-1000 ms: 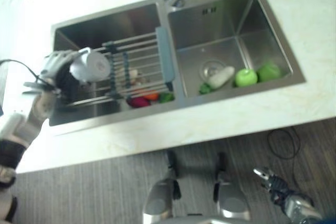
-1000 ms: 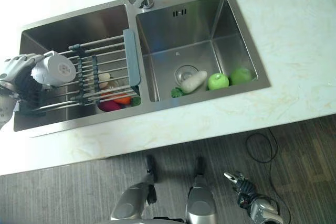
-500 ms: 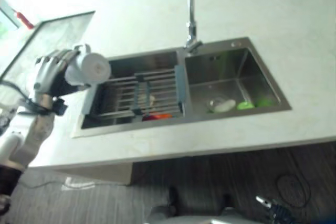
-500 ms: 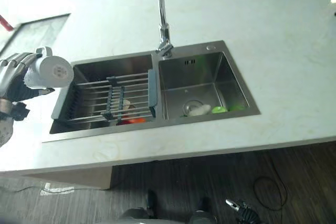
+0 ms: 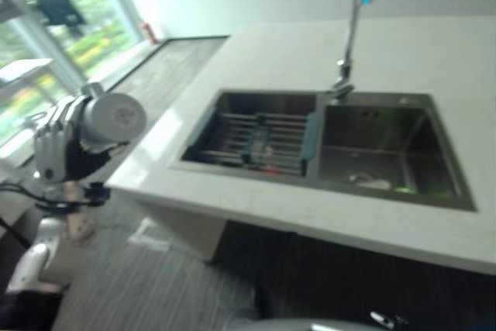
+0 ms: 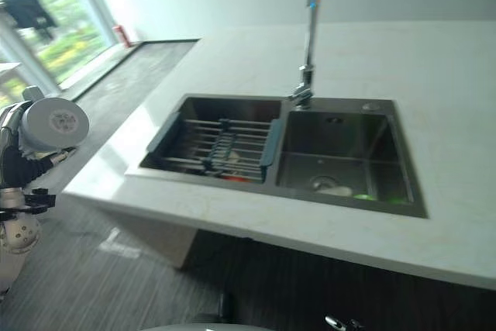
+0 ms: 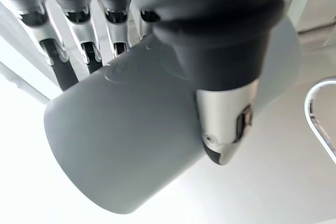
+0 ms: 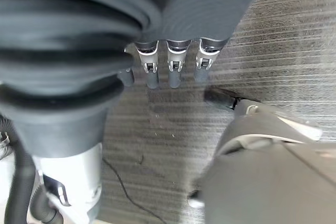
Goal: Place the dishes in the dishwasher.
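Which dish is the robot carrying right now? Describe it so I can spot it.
Start at the double sink in the white counter, then look left past the counter's end. There the left hand grips a white cup, lying sideways over the floor.

Double steel sink (image 6: 341, 162) set into pale surface (image 6: 434, 75), tall faucet (image 6: 308, 32) behind, window (image 5: 46, 52) beyond.

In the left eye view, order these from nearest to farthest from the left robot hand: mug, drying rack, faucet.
1. mug, gripped in the left robot hand, off the counter's left end.
2. drying rack, across the left basin.
3. faucet, behind the basins' divider.
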